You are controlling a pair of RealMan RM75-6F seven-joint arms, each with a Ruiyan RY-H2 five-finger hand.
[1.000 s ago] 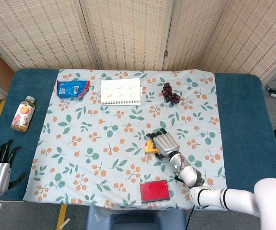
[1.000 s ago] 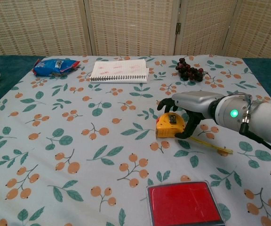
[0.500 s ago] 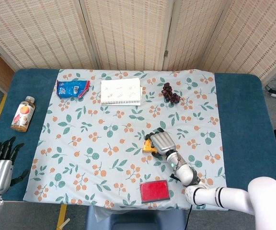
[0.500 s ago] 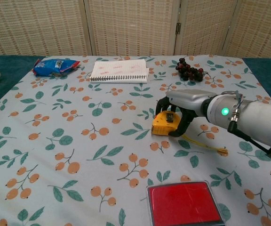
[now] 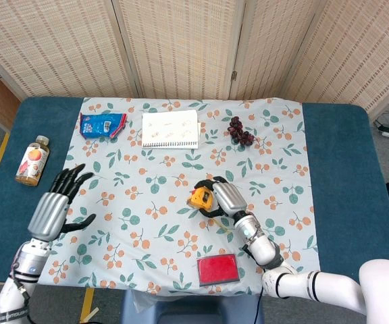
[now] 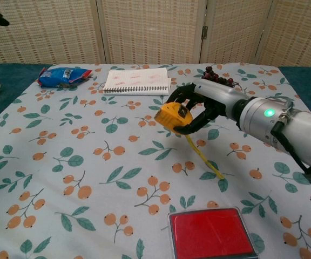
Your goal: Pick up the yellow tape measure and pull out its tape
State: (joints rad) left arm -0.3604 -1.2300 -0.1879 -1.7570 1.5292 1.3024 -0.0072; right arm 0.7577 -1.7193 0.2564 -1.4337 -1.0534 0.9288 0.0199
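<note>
Lifted now, the tape measure (image 6: 173, 116) hangs clear of the cloth (image 5: 161, 223) in the right hand (image 6: 198, 105), where half a second ago it sat on the fabric under the fingers. Its case has also moved toward the middle of the table. The left hand (image 5: 54, 206) has come up from the front left corner and now hovers over the cloth's left edge, fingers spread and holding nothing.

The right hand grasps the yellow case, fingers wrapped over its top and far side. A short length of tape (image 6: 203, 159) already trails from the case, slanting down to the cloth toward the front right.

To finish the pull well, I judge the left hand should cross to the loose tape end, pinch it firmly near the tip, and draw it straight away from the case along the blade's own line. The right hand should keep the case steady and level so the blade does not twist or buckle. A slack grip on the case could let it spin.

Counted: one tape measure, one red box (image 5: 217, 268) at the front edge, one notebook (image 5: 170, 129), one bunch of grapes (image 5: 241, 131), one blue packet (image 5: 102, 124) at the far left of the cloth, one bottle (image 5: 32, 160) near the table's left edge.
</note>
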